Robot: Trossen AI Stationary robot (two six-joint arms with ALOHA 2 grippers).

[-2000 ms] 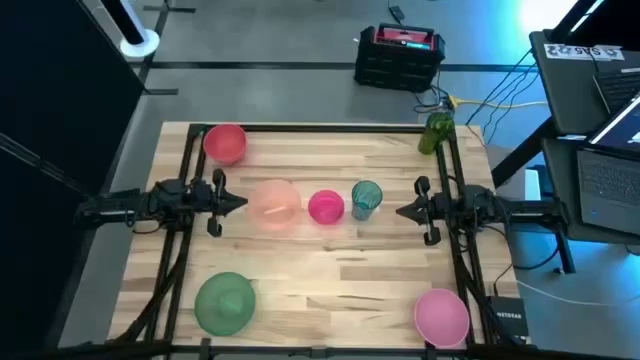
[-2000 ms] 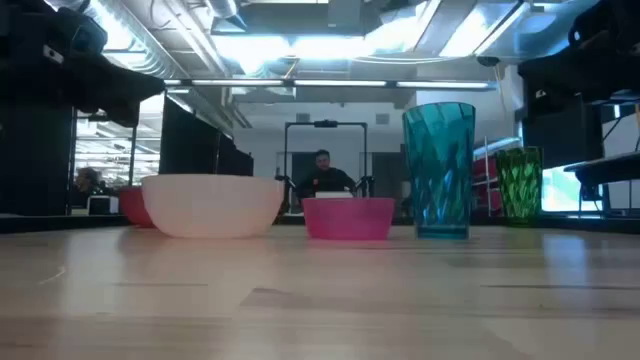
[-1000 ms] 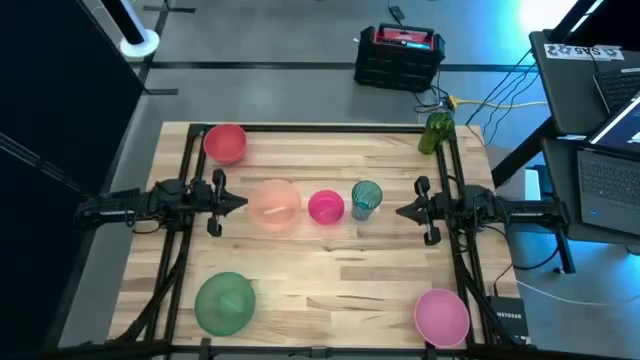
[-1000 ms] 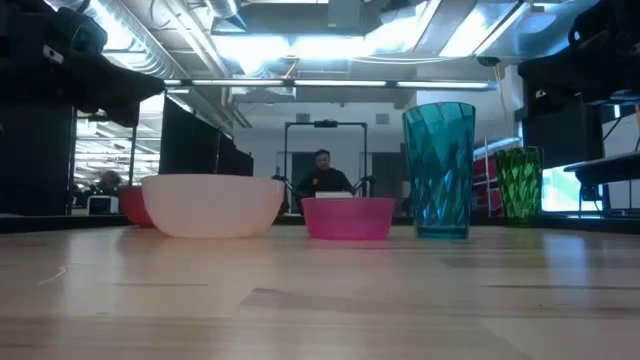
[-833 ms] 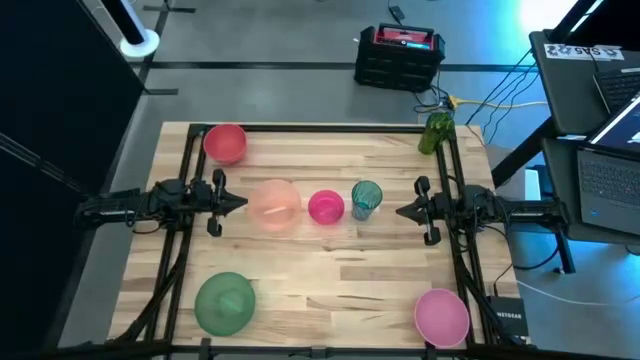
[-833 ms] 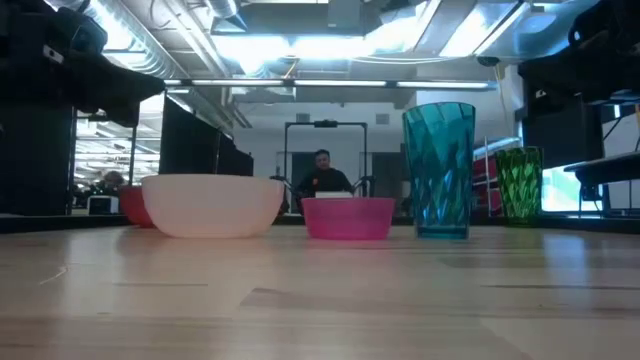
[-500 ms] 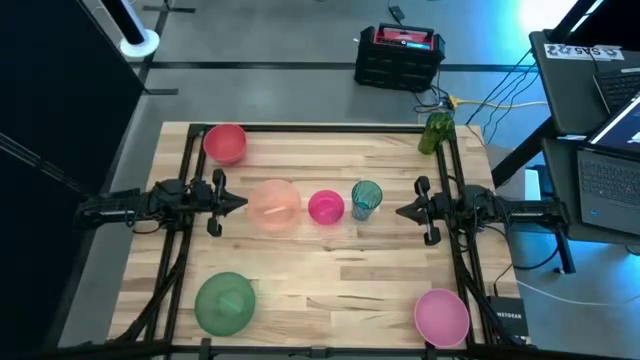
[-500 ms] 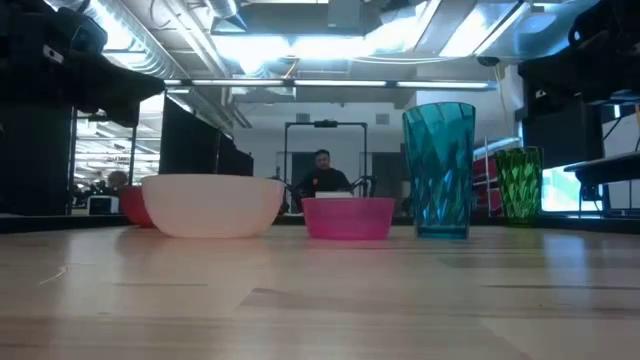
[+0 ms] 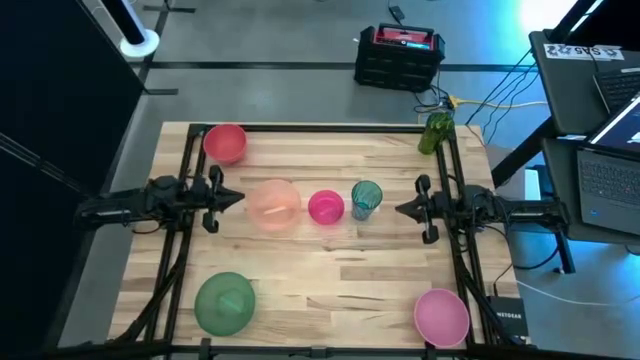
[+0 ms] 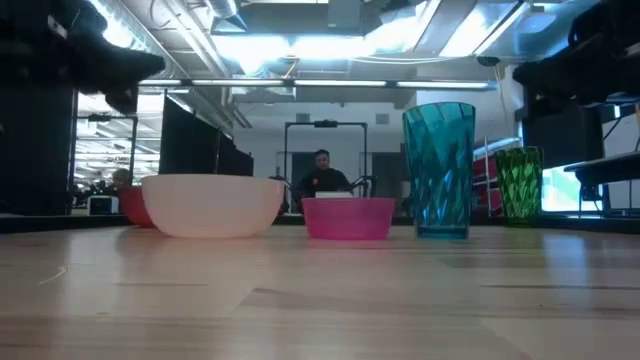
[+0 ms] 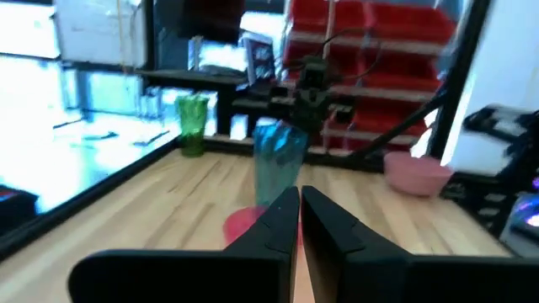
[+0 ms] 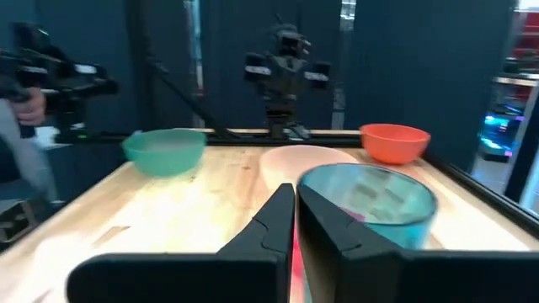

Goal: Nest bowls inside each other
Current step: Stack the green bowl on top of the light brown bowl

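Note:
Five bowls rest on their bases on the wooden table (image 9: pixel 330 270). The coral pink bowl (image 9: pixel 225 142) is far left, the pale pink bowl (image 9: pixel 273 205) and small magenta bowl (image 9: pixel 326 207) mid-table, the green bowl (image 9: pixel 224 303) near left, and the large pink bowl (image 9: pixel 441 315) near right. My left gripper (image 9: pixel 240 197) hangs shut and level above the table, left of the pale pink bowl. My right gripper (image 9: pixel 398 211) hangs shut and level, right of the teal cup (image 9: pixel 366 199). Neither holds anything.
The tall teal cup stands between the magenta bowl and my right gripper. A small yellow-green cup (image 9: pixel 437 131) stands at the far right corner. Black rails (image 9: pixel 188 250) run along the left and right edges. A person (image 10: pixel 322 172) sits beyond the table.
My left gripper has risen a little above the table, staying shut and level. The bowls and my right gripper have kept still.

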